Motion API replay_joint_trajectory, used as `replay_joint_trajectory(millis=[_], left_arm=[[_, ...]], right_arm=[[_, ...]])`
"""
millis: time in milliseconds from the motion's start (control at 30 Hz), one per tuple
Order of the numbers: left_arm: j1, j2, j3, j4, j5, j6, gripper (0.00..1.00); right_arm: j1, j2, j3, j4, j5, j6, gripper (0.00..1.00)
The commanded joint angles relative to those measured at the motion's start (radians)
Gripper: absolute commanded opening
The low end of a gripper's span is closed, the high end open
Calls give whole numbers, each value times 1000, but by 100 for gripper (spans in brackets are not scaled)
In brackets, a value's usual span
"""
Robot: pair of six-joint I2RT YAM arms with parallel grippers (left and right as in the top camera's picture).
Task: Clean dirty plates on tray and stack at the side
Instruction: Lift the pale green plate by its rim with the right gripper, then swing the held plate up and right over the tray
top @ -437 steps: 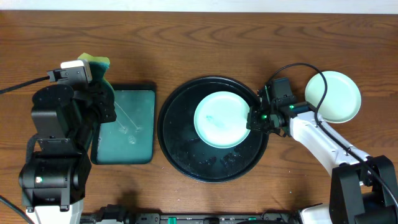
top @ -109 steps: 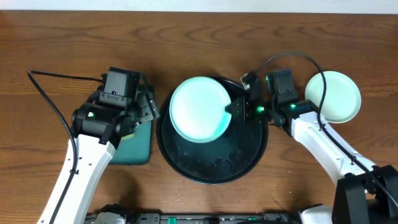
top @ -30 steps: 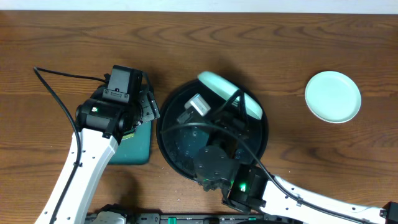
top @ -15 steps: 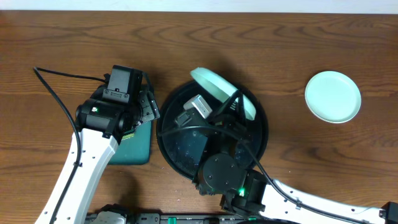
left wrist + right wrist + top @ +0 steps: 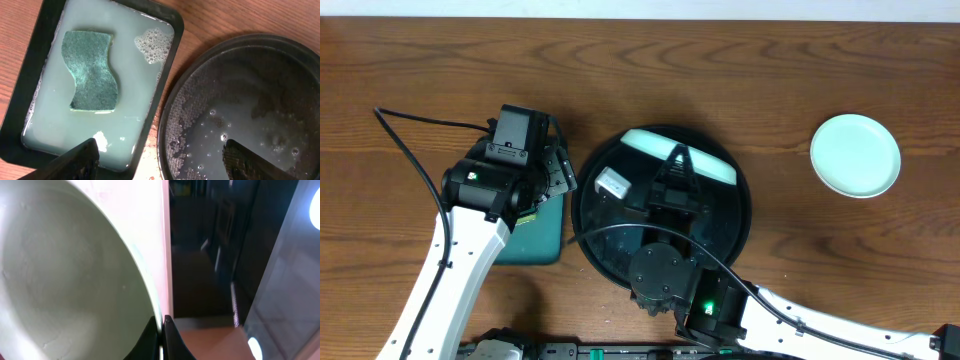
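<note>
My right gripper [image 5: 677, 163] is shut on the rim of a mint-green plate [image 5: 680, 157], held on edge over the far half of the round black tray [image 5: 595, 235]. In the right wrist view the plate's pale face [image 5: 75, 280] fills the left side, and the closed gripper [image 5: 163, 321] pinches its rim. The left gripper [image 5: 558, 172] hovers between the sponge tray and the round tray, open and empty. In the left wrist view that gripper [image 5: 162, 156] straddles the wet tray's rim [image 5: 167, 115]. Another mint-green plate [image 5: 855, 155] lies flat on the table at the right.
A rectangular black tray [image 5: 170, 65] of soapy water holds a green sponge [image 5: 91, 70], left of the round tray. The right arm's body [image 5: 665, 270] covers the near half of the round tray. A black cable [image 5: 420, 125] runs left from the left arm.
The right arm has lifted the plate from lying flat in the round tray and turned it on edge over the tray's far side. The left arm has moved lower and opened its gripper.
</note>
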Motion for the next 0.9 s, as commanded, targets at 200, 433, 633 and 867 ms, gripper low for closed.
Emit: replay_joint_trajectory(millis=[200, 433, 633, 867], left_arm=[[-3, 5, 2, -5, 2, -5, 80], [-3, 5, 2, -5, 2, -5, 80], [-3, 5, 2, -5, 2, -5, 80], [-3, 5, 2, -5, 2, -5, 80]], right_arm=[[-31, -1, 15, -35, -117, 28, 1], [-42, -1, 15, -139, -133, -139, 1], [-42, 17, 15, -139, -177, -220, 1], [-51, 61, 15, -56, -173, -99, 1]])
